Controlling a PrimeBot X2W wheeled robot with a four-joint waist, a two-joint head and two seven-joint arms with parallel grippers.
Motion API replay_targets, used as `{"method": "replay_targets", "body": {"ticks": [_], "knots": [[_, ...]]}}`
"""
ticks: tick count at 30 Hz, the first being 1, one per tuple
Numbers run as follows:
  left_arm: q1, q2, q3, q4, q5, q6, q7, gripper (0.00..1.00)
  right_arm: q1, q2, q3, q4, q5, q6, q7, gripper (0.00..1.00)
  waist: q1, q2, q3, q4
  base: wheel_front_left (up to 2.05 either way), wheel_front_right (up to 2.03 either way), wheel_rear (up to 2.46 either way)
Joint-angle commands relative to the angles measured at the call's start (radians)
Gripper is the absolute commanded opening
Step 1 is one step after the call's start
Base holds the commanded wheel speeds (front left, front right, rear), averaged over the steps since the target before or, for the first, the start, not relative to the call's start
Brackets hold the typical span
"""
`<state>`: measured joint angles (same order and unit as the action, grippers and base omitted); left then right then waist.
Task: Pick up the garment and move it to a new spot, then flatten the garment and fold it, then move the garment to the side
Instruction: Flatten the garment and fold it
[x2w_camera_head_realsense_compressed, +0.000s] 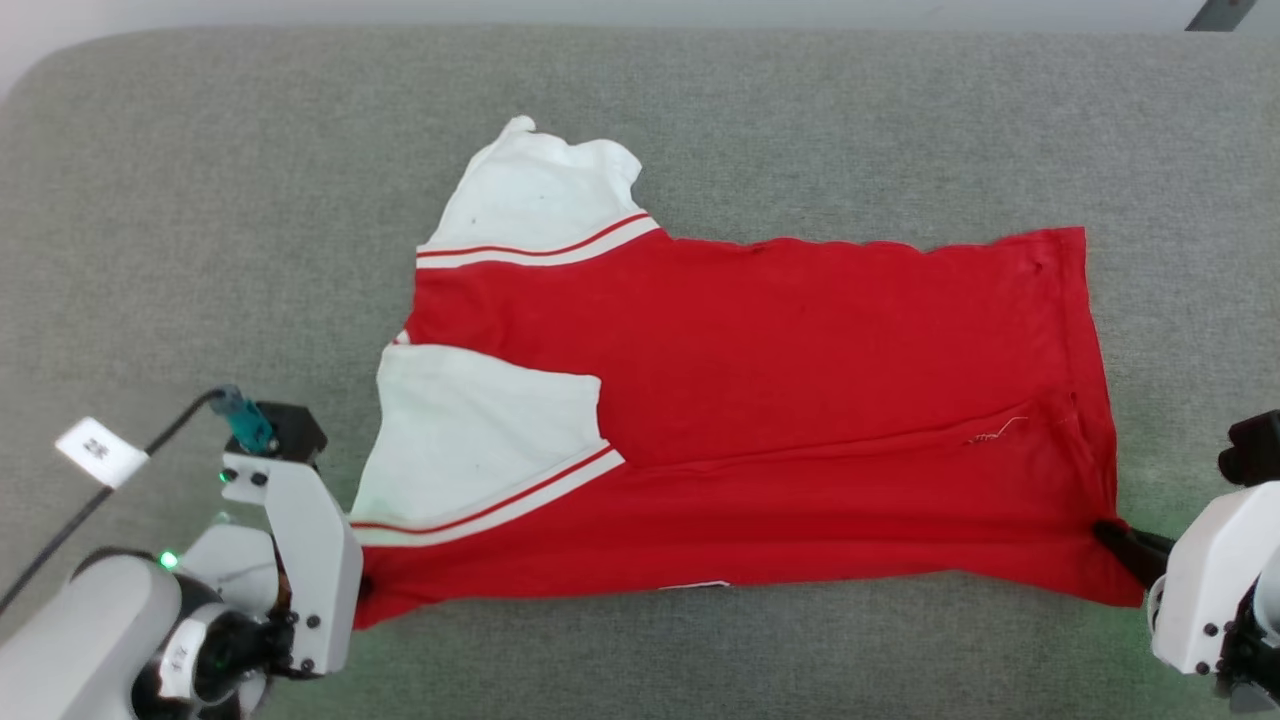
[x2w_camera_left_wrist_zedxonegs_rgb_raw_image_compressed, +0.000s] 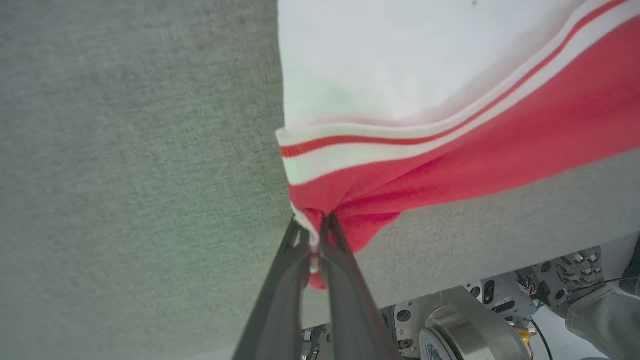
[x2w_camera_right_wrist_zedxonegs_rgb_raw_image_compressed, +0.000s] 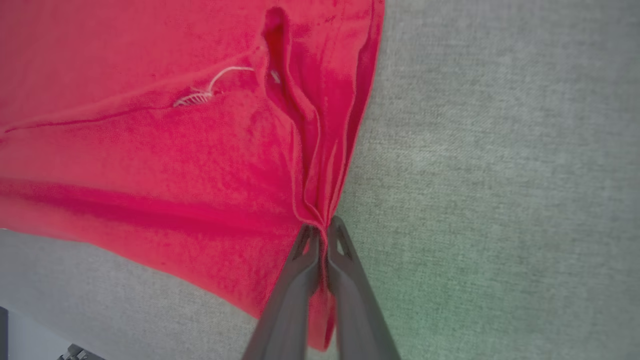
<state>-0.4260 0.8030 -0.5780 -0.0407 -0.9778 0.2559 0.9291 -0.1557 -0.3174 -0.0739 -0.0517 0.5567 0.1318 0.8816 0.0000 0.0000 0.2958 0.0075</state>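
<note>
My left hand (x2w_camera_left_wrist_zedxonegs_rgb_raw_image_compressed: 314, 231) is clamped on the shirt (x2w_camera_head_realsense_compressed: 780, 370) at its near sleeve-end corner, my right hand (x2w_camera_right_wrist_zedxonegs_rgb_raw_image_compressed: 322, 231) on the near hem corner; it lies spread between them.

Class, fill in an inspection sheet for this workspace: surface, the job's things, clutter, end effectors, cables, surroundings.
Surface: grey fabric surface, rounded far-left corner.
Job's things: garment lies spread out, red body, white sleeves with striped trim.
Clutter: nothing seen.
End effectors: left end effector shut on the garment's near sleeve-end corner; right end effector shut on its near hem corner.
Cables: black cable with a white tag beside the left arm.
Surroundings: robot base past the surface's edge.
</note>
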Motion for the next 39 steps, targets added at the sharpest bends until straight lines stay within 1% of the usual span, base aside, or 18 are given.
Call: {"method": "replay_targets", "body": {"ticks": [1, 3, 4, 5, 6, 7, 8, 9, 15, 19, 22, 26, 29, 34, 37, 39], "knots": [[0.012, 0.0, -0.003, 0.007, -0.005, 0.007, 0.002, 0.0, 0.007, -0.001, -0.004, 0.0, -0.005, -0.002, -0.002, 0.0, 0.0, 0.0, 0.002, -0.004, 0.0, 0.0, 0.0], [0.018, -0.008, -0.007, 0.02, -0.002, 0.003, -0.005, 0.0, 0.015, 0.01, 0.002, 0.006, -0.015, -0.002, -0.01, 0.0, 0.0, 0.0, 0.004, -0.008, 0.0, 0.0, 0.0], [0.017, -0.012, -0.008, 0.028, -0.001, 0.0, -0.012, 0.02, 0.014, 0.016, 0.004, 0.01, -0.02, -0.002, -0.013, 0.0, 0.0, 0.0, 0.005, -0.01, 0.0, 0.0, 0.0], [0.014, -0.016, -0.009, 0.039, 0.0, -0.005, -0.014, 0.12, 0.009, 0.018, 0.008, 0.015, -0.029, -0.002, -0.021, 0.0, 0.0, 0.0, 0.005, -0.012, 0.0, 0.0, 0.0], [0.008, -0.017, -0.01, 0.048, 0.005, -0.01, -0.02, 0.32, 0.001, 0.018, 0.012, 0.018, -0.037, -0.002, -0.031, 0.02, 0.0, 0.0, 0.006, -0.014, 0.0, 0.0, 0.0], [0.0, -0.019, -0.009, 0.055, 0.008, -0.014, -0.026, 0.5, -0.008, 0.02, 0.015, 0.023, -0.044, -0.002, -0.044, 0.32, 0.0, 0.0, 0.006, -0.016, 0.0, 0.0, 0.0], [-0.009, -0.021, -0.007, 0.061, 0.01, -0.018, -0.031, 0.84, -0.016, 0.022, 0.021, 0.029, -0.047, -0.002, -0.054, 0.55, 0.0, 0.0, 0.005, -0.018, 0.0, 0.0, 0.0], [-0.017, -0.021, -0.006, 0.065, 0.014, -0.023, -0.033, 1.0, -0.021, 0.023, 0.027, 0.034, -0.047, -0.002, -0.063, 1.0, 0.0, 0.0, 0.005, -0.02, 0.0, 0.0, 0.0], [-0.074, 0.008, 0.009, 0.048, 0.027, -0.026, -0.015, 1.0, -0.05, 0.021, 0.023, 0.041, -0.045, -0.002, -0.113, 1.0, 0.0, 0.0, -0.001, -0.032, 0.0, 0.0, 0.0], [-0.135, 0.026, 0.03, 0.028, 0.036, -0.021, 0.002, 1.0, -0.068, 0.028, 0.01, 0.027, -0.053, -0.002, -0.169, 1.0, 0.0, 0.0, 0.0, -0.045, 0.0, 0.0, 0.0], [-0.2, 0.024, 0.043, 0.028, 0.053, -0.039, -0.005, 1.0, -0.088, 0.035, 0.01, 0.011, -0.056, -0.002, -0.234, 1.0, 0.0, 0.0, 0.007, -0.061, 0.0, 0.0, 0.0], [-0.305, -0.002, 0.052, 0.074, 0.098, -0.088, -0.068, 1.0, -0.131, 0.054, 0.026, -0.01, -0.057, -0.002, -0.374, 1.0, 0.0, 0.0, 0.024, -0.092, 0.0, 0.0, 0.0], [-0.382, -0.029, 0.048, 0.144, 0.136, -0.136, -0.128, 1.0, -0.163, 0.061, 0.052, -0.017, -0.058, -0.002, -0.501, 1.0, 0.0, 0.0, 0.04, -0.122, 0.0, 0.0, 0.0], [-0.495, -0.063, 0.042, 0.285, 0.186, -0.197, -0.206, 1.0, -0.207, 0.066, 0.096, -0.005, -0.07, -0.002, -0.717, 1.0, 0.0, 0.0, 0.073, -0.176, 0.0, 0.0, 0.0], [-0.553, -0.077, 0.034, 0.357, 0.214, -0.226, -0.239, 1.0, -0.221, 0.069, 0.119, 0.011, -0.079, -0.002, -0.814, 1.0, 0.0, 0.0, 0.095, -0.205, 0.0, 0.0, 0.0], [-0.596, -0.081, 0.032, 0.402, 0.224, -0.246, -0.251, 1.0, -0.226, 0.075, 0.129, 0.023, -0.08, -0.002, -0.859, 1.0, 0.0, 0.0, 0.112, -0.224, 0.0, 0.0, 0.0]]}}
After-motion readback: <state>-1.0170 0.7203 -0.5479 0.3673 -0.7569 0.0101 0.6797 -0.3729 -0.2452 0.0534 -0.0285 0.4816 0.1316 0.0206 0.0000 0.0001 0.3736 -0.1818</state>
